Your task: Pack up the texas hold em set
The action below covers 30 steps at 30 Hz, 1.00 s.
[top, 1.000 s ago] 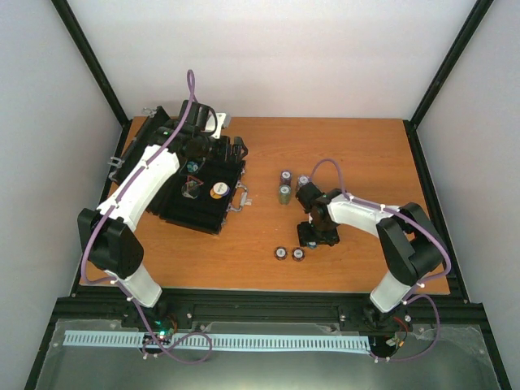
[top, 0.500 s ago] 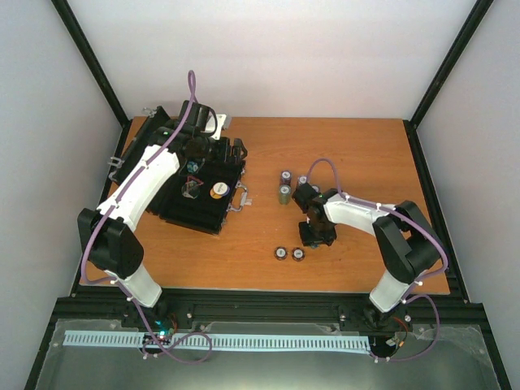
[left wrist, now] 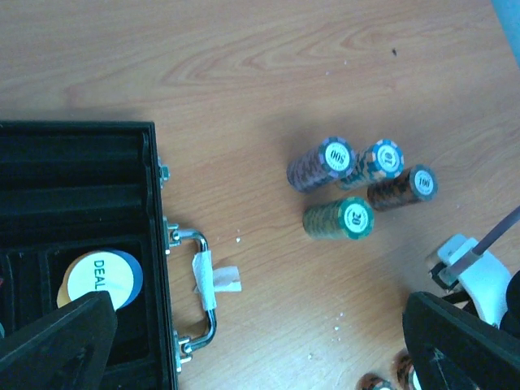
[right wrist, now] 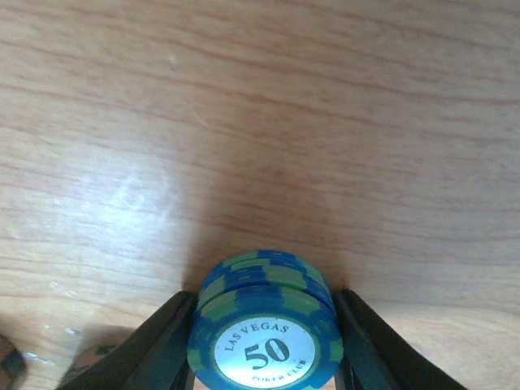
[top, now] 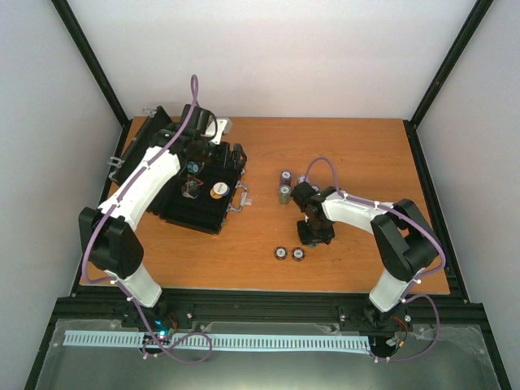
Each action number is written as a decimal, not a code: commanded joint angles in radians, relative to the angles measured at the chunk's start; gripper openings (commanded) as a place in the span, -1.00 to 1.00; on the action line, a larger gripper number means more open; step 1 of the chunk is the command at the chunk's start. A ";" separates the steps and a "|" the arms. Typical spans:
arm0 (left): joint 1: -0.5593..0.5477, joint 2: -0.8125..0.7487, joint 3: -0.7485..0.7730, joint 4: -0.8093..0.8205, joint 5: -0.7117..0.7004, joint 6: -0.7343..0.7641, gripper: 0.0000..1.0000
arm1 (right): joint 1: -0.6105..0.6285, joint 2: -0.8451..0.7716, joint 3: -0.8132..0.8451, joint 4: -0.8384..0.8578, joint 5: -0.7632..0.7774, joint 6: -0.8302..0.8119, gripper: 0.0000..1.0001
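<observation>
Top view, case: the open black case (top: 203,213) is lying on the left part of the table (top: 366,154).
Top view, left arm: my left end effector (top: 213,154) is hovering over the far end of the case.
Top view, right arm: my right end effector (top: 315,236) is reaching down to the table right of centre. It is near a cluster of chip stacks (top: 285,187), and two low chip stacks (top: 289,254) are sitting closer to my bases.
Left wrist view, grip: my left fingers (left wrist: 57,341) are standing wide apart, holding nothing.
Left wrist view, case: a white dealer disc (left wrist: 97,276) is resting in a compartment near the silver handle (left wrist: 205,280).
Left wrist view, chips: the cluster is showing four stacks marked 500, 10, 100 and 20, close together on the wood and well apart from the case.
Right wrist view, grip: my right fingers (right wrist: 162,345) are pressing against both sides of a blue-green chip stack (right wrist: 264,325) marked 50.
Right wrist view, place: that stack is standing on the table.
</observation>
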<state>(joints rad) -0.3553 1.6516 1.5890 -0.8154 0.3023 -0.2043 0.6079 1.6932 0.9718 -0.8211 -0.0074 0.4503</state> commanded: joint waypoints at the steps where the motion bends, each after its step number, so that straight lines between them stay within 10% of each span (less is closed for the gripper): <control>1: 0.008 -0.020 -0.037 -0.004 0.048 0.040 1.00 | 0.015 0.013 0.076 -0.012 -0.024 -0.010 -0.69; 17: 0.017 -0.185 -0.367 0.214 0.219 0.039 0.99 | -0.079 -0.005 0.416 -0.105 -0.099 -0.005 -0.70; 30: -0.099 -0.278 -0.741 0.988 0.124 -0.164 0.99 | -0.117 0.125 0.797 -0.031 -0.338 0.150 -0.74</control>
<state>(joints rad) -0.4419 1.3907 0.9020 -0.2001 0.4805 -0.2852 0.4904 1.7813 1.6848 -0.8822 -0.2565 0.5369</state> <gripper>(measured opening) 0.998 0.428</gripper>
